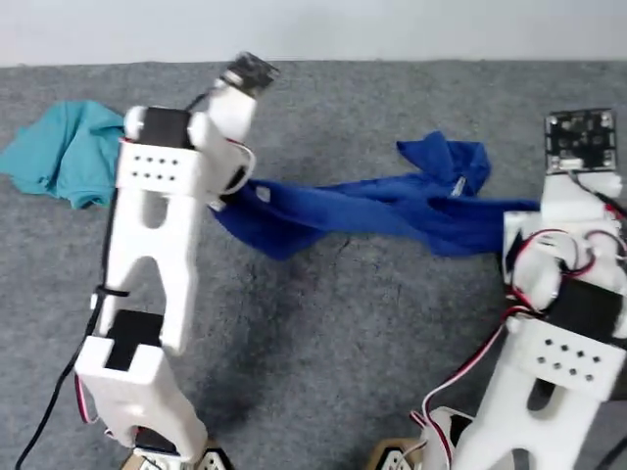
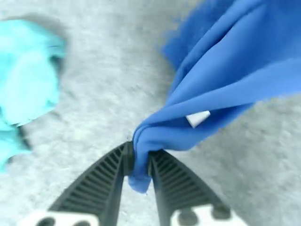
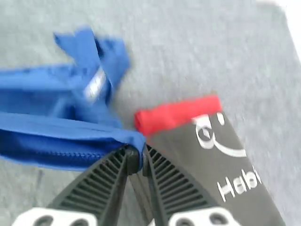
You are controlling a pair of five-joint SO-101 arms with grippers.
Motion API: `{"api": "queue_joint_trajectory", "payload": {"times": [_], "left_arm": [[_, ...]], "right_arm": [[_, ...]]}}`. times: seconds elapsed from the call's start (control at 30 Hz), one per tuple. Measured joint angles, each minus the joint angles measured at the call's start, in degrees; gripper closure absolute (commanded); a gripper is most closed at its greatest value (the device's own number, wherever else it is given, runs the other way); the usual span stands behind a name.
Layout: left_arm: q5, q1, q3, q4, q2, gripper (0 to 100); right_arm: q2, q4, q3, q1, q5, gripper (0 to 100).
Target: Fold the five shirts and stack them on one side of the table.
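Well along: left gripper (image 2: 139, 151) and right gripper (image 3: 136, 154) each pinch the blue shirt (image 1: 372, 208) stretched mid-frame, teal shirt (image 1: 64, 152) upper left lies crumpled.

This looks like a robotics lab bench. The table (image 1: 343, 333) is covered in plain grey felt and backs onto a bare white wall (image 1: 392, 29). The left arm (image 1: 162, 225) and right arm (image 1: 568, 343) are white plastic shells with exposed wires (image 1: 529, 257) and a bare circuit board (image 1: 581, 137). A blue shirt (image 1: 372, 208) and a crumpled teal shirt (image 1: 64, 152) are on the felt.
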Motion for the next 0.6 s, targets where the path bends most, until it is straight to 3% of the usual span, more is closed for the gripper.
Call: {"api": "queue_joint_trajectory", "payload": {"times": [0.23, 0.6], "left_arm": [[0.0, -1.9, -15.7, 0.3, 0.0, 99], [0.0, -1.9, -47.9, 0.4, -0.1, 99]], "right_arm": [[0.0, -10.5, -3.8, -4.0, -5.3, 99.0], [0.0, -8.5, -32.9, -7.6, -7.7, 99.0]]}}
